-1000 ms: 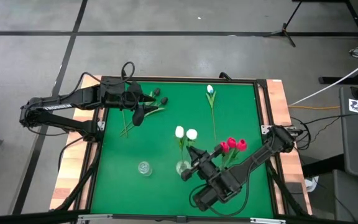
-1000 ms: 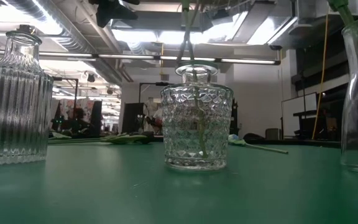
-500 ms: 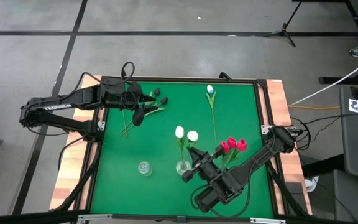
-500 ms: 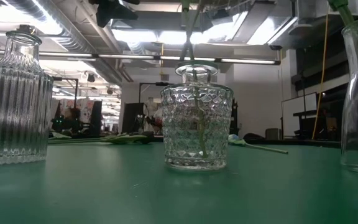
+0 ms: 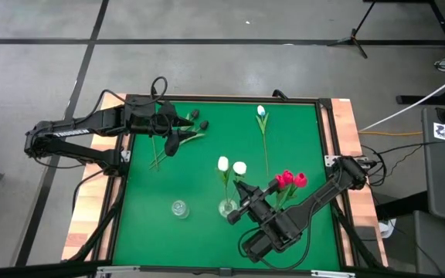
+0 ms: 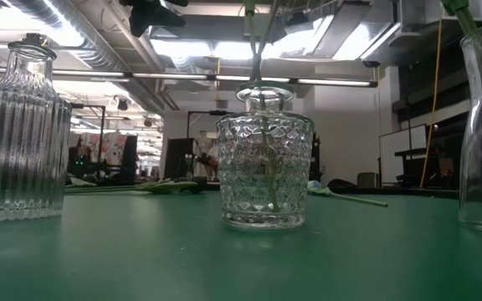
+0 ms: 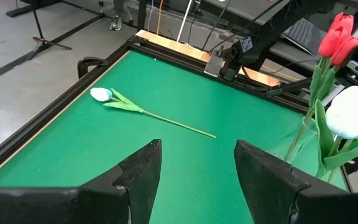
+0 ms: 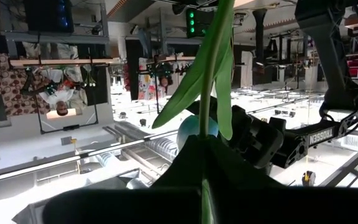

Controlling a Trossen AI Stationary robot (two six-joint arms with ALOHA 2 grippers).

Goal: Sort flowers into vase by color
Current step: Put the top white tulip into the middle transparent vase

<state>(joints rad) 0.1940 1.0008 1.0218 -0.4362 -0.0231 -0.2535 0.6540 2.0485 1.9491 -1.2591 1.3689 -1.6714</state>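
1. Empty vase (image 5: 179,208) near-left; white-tulip vase (image 5: 228,207) centre; red tulips (image 5: 289,179) right.
2. Right gripper (image 5: 240,190), fingers clamped on a white tulip's stem (image 8: 209,81) above the centre vase.
3. Left gripper (image 5: 178,130), fingers apart, over black tulips (image 5: 199,119) far-left.
4. Loose white tulip (image 5: 262,113) lies far.

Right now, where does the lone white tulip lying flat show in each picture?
High view: the white tulip lies by the green mat's top edge, right of centre.
Low view: tulip right behind the diamond-cut vase.
Left wrist view: upper left.
Right wrist view: cannot tell.
Shared landmark: the green mat.
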